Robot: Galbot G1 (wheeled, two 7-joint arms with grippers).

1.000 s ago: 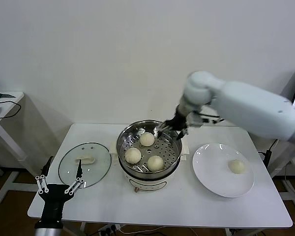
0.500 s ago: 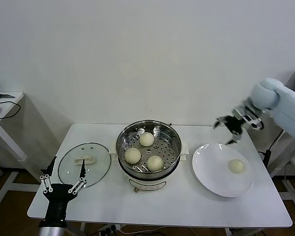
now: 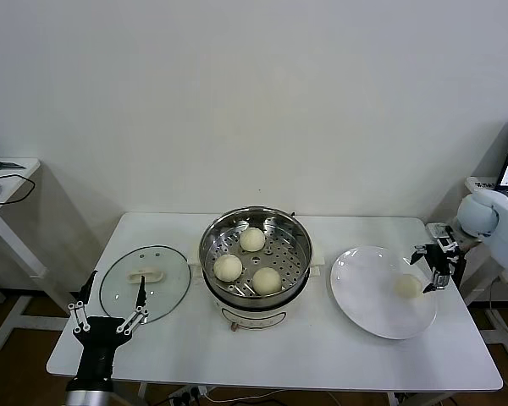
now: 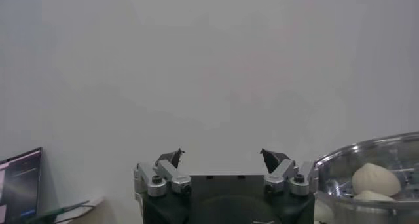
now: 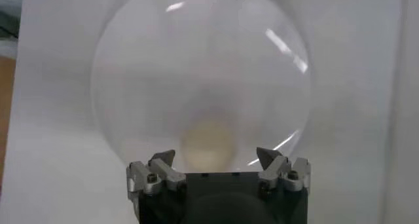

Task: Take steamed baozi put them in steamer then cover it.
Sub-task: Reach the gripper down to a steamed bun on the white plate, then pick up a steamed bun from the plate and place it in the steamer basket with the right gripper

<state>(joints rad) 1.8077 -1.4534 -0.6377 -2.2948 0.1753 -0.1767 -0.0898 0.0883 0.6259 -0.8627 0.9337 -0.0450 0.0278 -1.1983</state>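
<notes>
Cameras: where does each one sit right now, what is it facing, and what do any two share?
Head: above, looking down at the table; both arms show.
Left wrist: behind the open left gripper, facing the wall, steamer at the edge.
Right wrist: behind the open right gripper, facing the plate and last baozi.
Shared: head and right wrist both show that baozi.

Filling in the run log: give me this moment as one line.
right gripper: open, at last baozi on plate | steamer: three baozi | cover: on table | left gripper: open, idle
</notes>
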